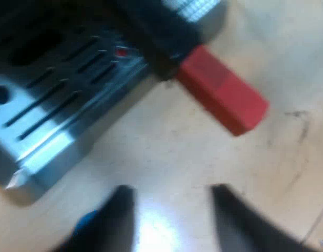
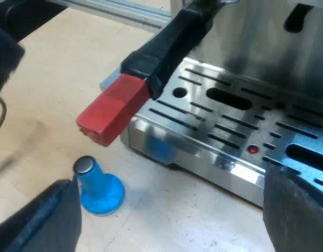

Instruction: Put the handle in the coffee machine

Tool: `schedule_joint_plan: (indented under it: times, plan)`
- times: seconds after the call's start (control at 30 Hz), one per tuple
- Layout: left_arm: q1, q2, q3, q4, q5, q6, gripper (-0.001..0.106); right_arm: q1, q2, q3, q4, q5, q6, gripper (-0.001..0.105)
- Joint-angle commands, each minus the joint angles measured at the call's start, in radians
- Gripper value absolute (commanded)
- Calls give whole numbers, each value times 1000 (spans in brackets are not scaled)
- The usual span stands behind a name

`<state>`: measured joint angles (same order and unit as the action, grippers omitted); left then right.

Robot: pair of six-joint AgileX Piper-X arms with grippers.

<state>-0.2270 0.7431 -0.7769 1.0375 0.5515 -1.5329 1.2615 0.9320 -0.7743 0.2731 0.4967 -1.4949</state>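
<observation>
The dark handle (image 2: 166, 44) runs out from the espresso machine's (image 2: 266, 47) front above the slotted drip tray (image 2: 229, 131). Its red end (image 2: 113, 109) juts past the tray's edge over the table (image 2: 61, 68). The holder seems locked in, though the joint itself is hidden. A blue tamper (image 2: 98, 186) stands upright on the table near the tray, below the red end. The right gripper (image 2: 174, 184) hovers close by, fingers spread wide and holding nothing. The left gripper (image 1: 172, 191) hangs over the table near the red end, fingers likewise parted and empty.

Black handle (image 2: 150, 68) with red end, blue tamper (image 2: 98, 186), silver slotted espresso machine tray (image 2: 203, 163), tan table (image 2: 45, 68)
</observation>
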Motion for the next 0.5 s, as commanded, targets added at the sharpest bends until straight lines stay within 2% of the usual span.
schedule_joint_plan:
  times: [0.03,0.07,0.2,0.27,0.3,0.37,0.43,0.5]
  plan:
    - [42,-31,-17,8,12,6,71,0,-8,-29,2,-56,-28,72]
    - [66,-43,-27,8,18,6,69,0,-8,-42,3,-76,-61,72]
    - [116,-62,-76,8,24,28,68,-13,-8,-97,59,-81,-100,72]
    - [148,-63,-138,-7,24,37,68,-42,-8,-148,128,-103,-103,72]
    - [148,-63,-138,-7,24,37,68,-42,-8,-148,128,-103,-103,72]
    - [162,-63,-189,-34,26,37,68,-144,-8,-239,266,-146,-103,72]
    - [181,-63,-269,-98,24,35,68,-243,-11,-304,327,-173,-103,72]
    - [181,-63,-312,-110,2,5,68,-301,-11,-343,352,-173,-103,72]
